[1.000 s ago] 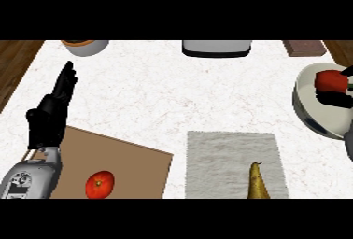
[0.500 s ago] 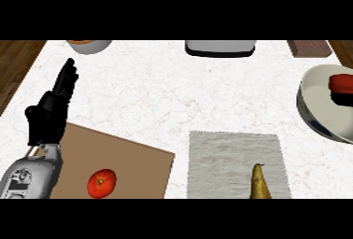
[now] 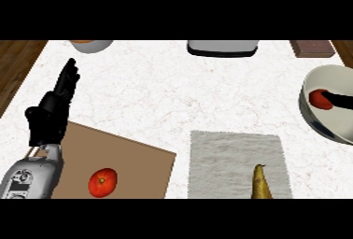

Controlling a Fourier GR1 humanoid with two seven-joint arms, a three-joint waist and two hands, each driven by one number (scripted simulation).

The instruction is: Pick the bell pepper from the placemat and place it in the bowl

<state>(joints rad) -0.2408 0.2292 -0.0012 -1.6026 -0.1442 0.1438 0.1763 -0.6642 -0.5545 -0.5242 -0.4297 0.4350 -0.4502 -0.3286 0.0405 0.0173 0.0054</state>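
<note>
From the head view, a white marbled counter (image 3: 172, 93) fills most of the scene, with brown wooden floor (image 3: 17, 58) showing past its edge at ten o'clock and again at the far two o'clock corner. At seven o'clock a brown placemat (image 3: 131, 158) lies at a slant, and a red tomato (image 3: 102, 182) rests on it near the lower edge. The left hand (image 3: 52, 114) stands at nine o'clock at the placemat's upper corner, fingers straight and pointing up, holding nothing, its grey forearm coming in from the lower edge. Just beside the placemat, at five to six o'clock, lies a pale grey towel (image 3: 234, 163), with a yellowish pointed vegetable (image 3: 261, 183) on its lower part. At three o'clock sits a white bowl (image 3: 324, 123), cut by the right edge; inside it lies the red bell pepper (image 3: 320, 98), with dark fingers of the right hand (image 3: 341, 99) touching it. Whether those fingers clasp the pepper cannot be told. Along the far edge stand a small bowl (image 3: 91, 45) at eleven o'clock, a white and black appliance (image 3: 222, 47) at twelve to one o'clock, and a brown block (image 3: 312, 48) at two o'clock.
</note>
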